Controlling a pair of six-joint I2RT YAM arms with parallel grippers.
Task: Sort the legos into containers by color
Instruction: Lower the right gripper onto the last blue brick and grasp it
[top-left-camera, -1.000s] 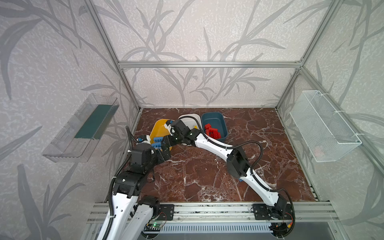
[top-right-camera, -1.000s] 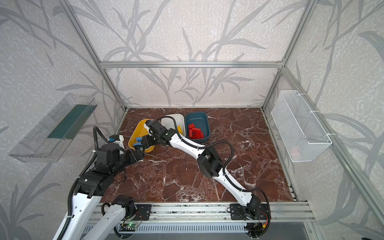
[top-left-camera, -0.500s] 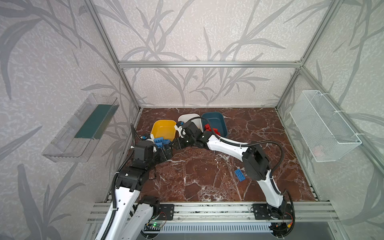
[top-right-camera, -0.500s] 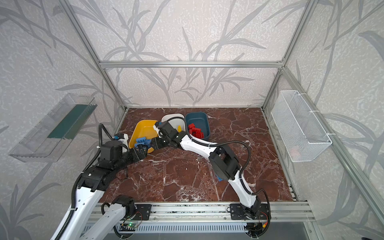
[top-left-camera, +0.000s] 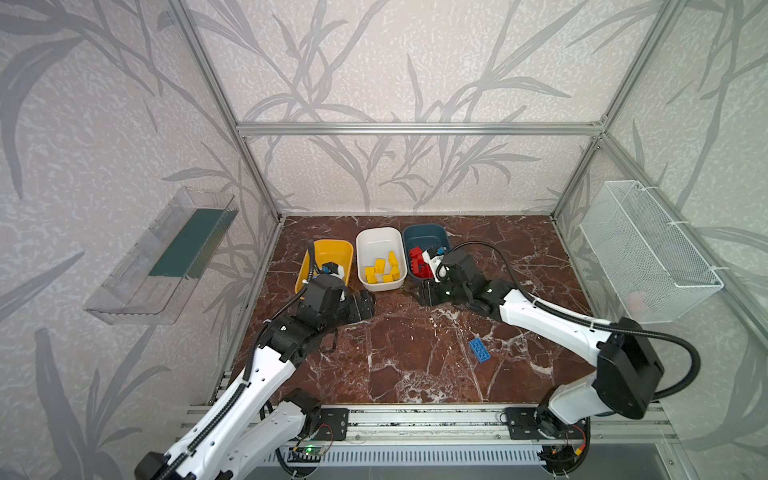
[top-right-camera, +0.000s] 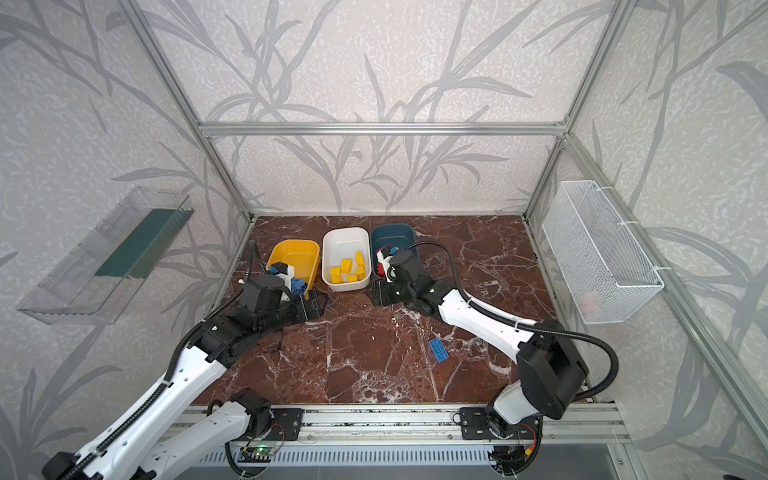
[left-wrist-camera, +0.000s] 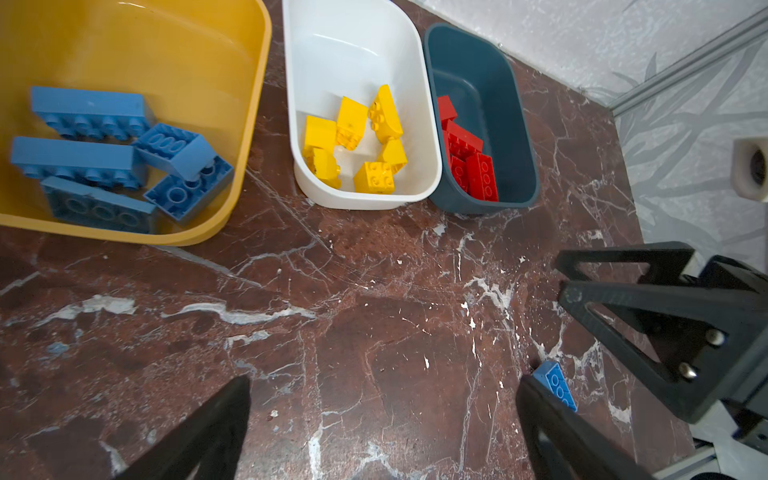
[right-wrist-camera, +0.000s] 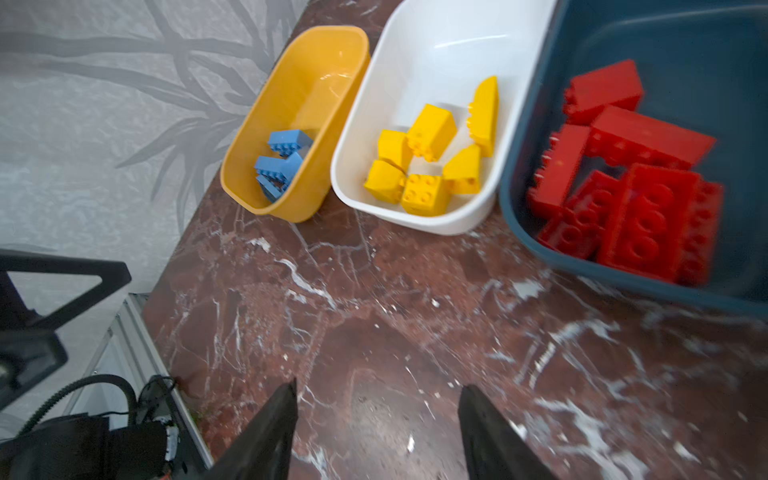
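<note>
My left gripper hovers spread wide and empty just short of the yellow tub, where the blue bricks lie piled at the near end. Beside it, the white tub holds the yellow bricks, and the teal tub holds the red bricks. So each colour has its own tub. My right gripper hovers high in front of the teal tub, jaws parted with nothing between them. One loose blue brick lies flat on the marble tabletop, well apart from the tubs. I judge it the only piece left.
</note>
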